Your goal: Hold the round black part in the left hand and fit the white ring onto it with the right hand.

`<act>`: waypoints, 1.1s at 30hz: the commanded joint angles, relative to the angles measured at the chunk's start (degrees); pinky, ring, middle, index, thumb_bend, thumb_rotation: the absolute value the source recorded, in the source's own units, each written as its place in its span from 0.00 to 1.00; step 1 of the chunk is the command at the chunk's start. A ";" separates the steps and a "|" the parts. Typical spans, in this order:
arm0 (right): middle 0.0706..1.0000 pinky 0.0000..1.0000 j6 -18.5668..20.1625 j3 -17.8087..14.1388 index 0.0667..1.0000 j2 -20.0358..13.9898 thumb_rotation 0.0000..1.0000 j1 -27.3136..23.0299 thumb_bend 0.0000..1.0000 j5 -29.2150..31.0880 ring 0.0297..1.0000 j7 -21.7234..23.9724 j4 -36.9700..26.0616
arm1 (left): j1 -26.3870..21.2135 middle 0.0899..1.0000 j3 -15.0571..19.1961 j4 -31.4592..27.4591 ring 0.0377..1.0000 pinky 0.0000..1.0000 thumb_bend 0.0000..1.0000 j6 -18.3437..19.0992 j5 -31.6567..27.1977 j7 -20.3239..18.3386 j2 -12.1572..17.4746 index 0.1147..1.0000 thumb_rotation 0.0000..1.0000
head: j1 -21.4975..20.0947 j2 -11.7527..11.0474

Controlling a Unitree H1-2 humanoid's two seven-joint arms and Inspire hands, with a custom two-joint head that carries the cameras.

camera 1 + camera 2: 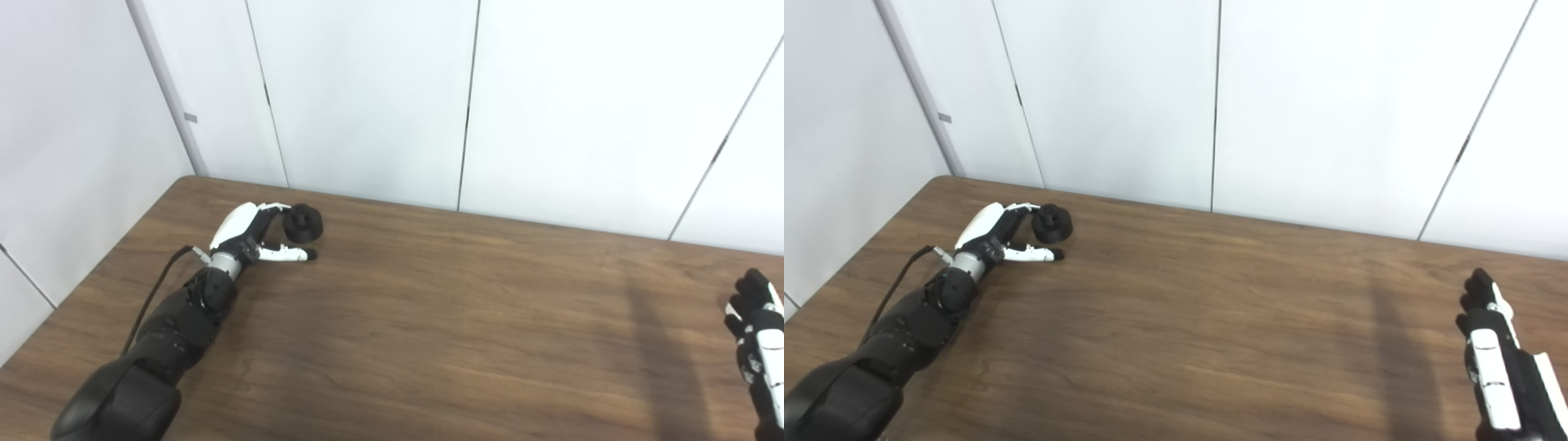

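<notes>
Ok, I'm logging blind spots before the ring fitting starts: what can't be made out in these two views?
- White ring: only a bit shows in each view; the right hand hides the rest.
- Right hand: cut by the left eye view's right edge; its palm faces away in both.
- Left hand beside the round black part: contact unclear, too small.

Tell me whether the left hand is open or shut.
Open. The left hand lies on the table with fingers and thumb spread around the black part, which sits on the table, not yet gripped.
</notes>
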 commanded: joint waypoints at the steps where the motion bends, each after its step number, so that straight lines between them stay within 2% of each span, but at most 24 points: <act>1: 1.00 1.00 -2.04 -0.19 1.00 -0.40 0.92 -1.00 0.24 -0.01 1.00 -0.22 -2.45 | -0.77 0.87 0.38 1.82 0.93 0.97 0.92 0.82 -0.70 -0.46 -0.23 0.73 0.28 | 0.04 0.01; 6: 1.00 1.00 -1.59 0.03 1.00 -0.26 0.92 -0.65 0.23 -0.22 1.00 -0.30 -3.44 | -1.86 0.86 0.80 3.39 0.91 0.93 0.92 0.42 -0.90 -0.18 -1.29 0.71 0.26 | -0.49 0.06; 12: 1.00 1.00 -1.22 0.07 1.00 0.06 0.92 -0.23 0.26 -0.65 1.00 -0.62 -4.08 | -3.21 0.86 -0.59 4.82 0.92 0.95 0.92 0.19 -0.22 0.12 -2.22 0.71 0.28 | -1.09 0.25; 17: 1.00 1.00 -0.55 0.27 1.00 0.40 0.94 -0.13 0.27 -1.64 1.00 -1.00 -4.53 | -4.03 0.85 -1.59 5.75 0.92 0.97 0.91 0.32 -0.06 0.61 -2.66 0.71 0.26 | -1.53 0.35; 19: 1.00 1.00 -0.24 0.37 1.00 0.64 0.95 -0.20 0.28 -1.87 1.00 -1.19 -4.93 | -4.23 0.85 -2.07 6.24 0.92 0.97 0.90 -0.20 0.13 0.86 -2.63 0.69 0.24 | -1.80 0.42; 21: 1.00 1.00 0.09 0.37 1.00 0.84 0.95 -0.34 0.29 -1.89 1.00 -1.33 -5.41 | -4.39 0.84 -2.32 6.73 0.91 0.97 0.88 -1.23 -0.06 1.06 -2.63 0.60 0.17 | -2.06 0.87; 22: 1.00 1.00 -0.13 0.42 1.00 0.74 0.96 -0.46 0.28 -1.99 1.00 -1.28 -5.50 | -4.48 0.83 -2.29 7.00 0.91 0.98 0.81 -1.57 -0.31 1.09 -2.64 0.55 0.13 | -2.24 1.05; 23: 1.00 1.00 -0.26 0.37 1.00 0.66 0.97 -0.62 0.28 -1.98 1.00 -1.29 -5.60 | -4.60 0.82 -2.19 7.32 0.91 0.98 0.67 -1.95 -0.55 1.25 -2.68 0.49 0.10 | -2.37 1.21; 25: 1.00 1.00 -0.02 0.22 1.00 0.61 0.98 -0.99 0.26 -1.90 1.00 -1.41 -6.05 | -4.74 0.79 -2.53 7.55 0.91 1.00 0.56 -2.36 -0.19 1.81 -2.50 0.44 0.07 | -2.59 1.59; 32: 1.00 1.00 1.92 0.17 1.00 0.85 0.98 -2.40 0.28 -2.07 1.00 -2.15 -8.26 | -4.81 0.74 -3.53 7.05 0.89 1.00 0.52 -5.92 0.01 0.80 -0.75 0.42 0.05 | -2.98 2.03; 33: 1.00 1.00 2.05 0.30 1.00 0.88 0.99 -2.63 0.31 -2.21 1.00 -2.23 -8.38 | -4.84 0.73 -3.74 6.59 0.89 1.00 0.52 -6.01 0.10 0.52 -0.41 0.42 0.05 | -3.10 1.93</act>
